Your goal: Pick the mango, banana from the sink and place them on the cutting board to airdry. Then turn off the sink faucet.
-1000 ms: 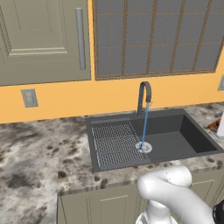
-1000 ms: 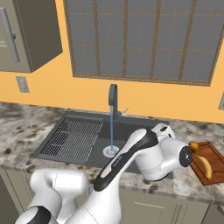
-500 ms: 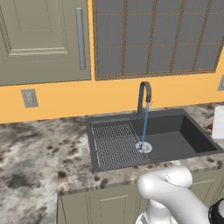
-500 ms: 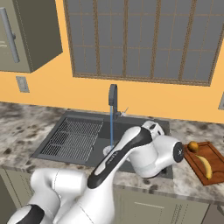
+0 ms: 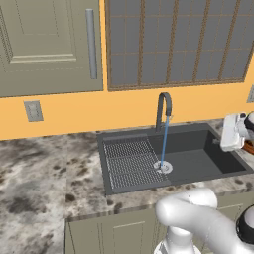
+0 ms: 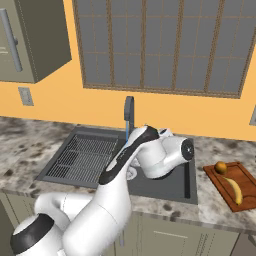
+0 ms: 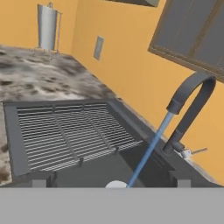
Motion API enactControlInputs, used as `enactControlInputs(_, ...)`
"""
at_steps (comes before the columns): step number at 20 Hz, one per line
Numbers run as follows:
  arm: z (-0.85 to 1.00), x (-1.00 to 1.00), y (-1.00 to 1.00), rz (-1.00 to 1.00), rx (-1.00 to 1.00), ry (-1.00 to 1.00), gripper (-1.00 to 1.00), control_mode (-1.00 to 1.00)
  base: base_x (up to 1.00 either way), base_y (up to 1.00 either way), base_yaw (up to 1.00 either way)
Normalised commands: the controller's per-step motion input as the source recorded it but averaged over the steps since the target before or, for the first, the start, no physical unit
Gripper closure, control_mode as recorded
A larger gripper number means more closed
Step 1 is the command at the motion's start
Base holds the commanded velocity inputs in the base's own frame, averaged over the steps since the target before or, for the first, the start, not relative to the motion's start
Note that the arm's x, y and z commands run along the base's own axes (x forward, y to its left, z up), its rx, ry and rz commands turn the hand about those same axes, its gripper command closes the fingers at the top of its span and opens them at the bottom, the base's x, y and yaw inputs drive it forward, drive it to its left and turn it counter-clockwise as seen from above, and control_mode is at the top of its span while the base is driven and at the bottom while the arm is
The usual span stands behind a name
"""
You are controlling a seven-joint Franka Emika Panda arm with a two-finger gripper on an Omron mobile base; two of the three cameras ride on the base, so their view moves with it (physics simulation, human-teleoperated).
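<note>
Both base cams sit behind the arm, looking forward and down: left from the left, right from the right, sharing the sink [image 5: 198,161] and sink faucet [image 5: 162,110]. Hand cam is close, low over the basin, facing the faucet and grid drainboard [image 7: 65,131].

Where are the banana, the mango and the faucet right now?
banana [image 6: 233,189]: right base view, middle of the fruit on the cutting board.
mango [image 6: 220,167]: right base view, centre of the fruit on the board.
sink faucet [image 5: 164,100]: left base view, arch's top.
</note>
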Motion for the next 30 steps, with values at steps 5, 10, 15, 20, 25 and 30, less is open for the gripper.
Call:
enactControlInputs(5,0.0,0.62,0.1,0.0,0.01,0.09,-1.0,-1.0,0.0,0.0,0.0)
enactControlInputs(10,0.0,0.49,0.0,0.0,0.04,0.04,-1.0,-1.0,0.0,0.0,0.0)
enactControlInputs(15,-0.04,0.26,0.0,0.0,0.1,0.02,-1.0,-1.0,0.0,0.0,0.0)
enactControlInputs(20,-0.1,0.11,0.0,0.0,0.12,0.0,-1.0,-1.0,0.0,0.0,0.0)
enactControlInputs(25,-0.13,0.08,0.2,0.0,0.07,0.0,-1.0,-1.0,0.0,0.0,0.0)
enactControlInputs(30,-0.15,0.12,0.33,0.0,0.01,0.0,-1.0,-1.0,0.0,0.0,0.0)
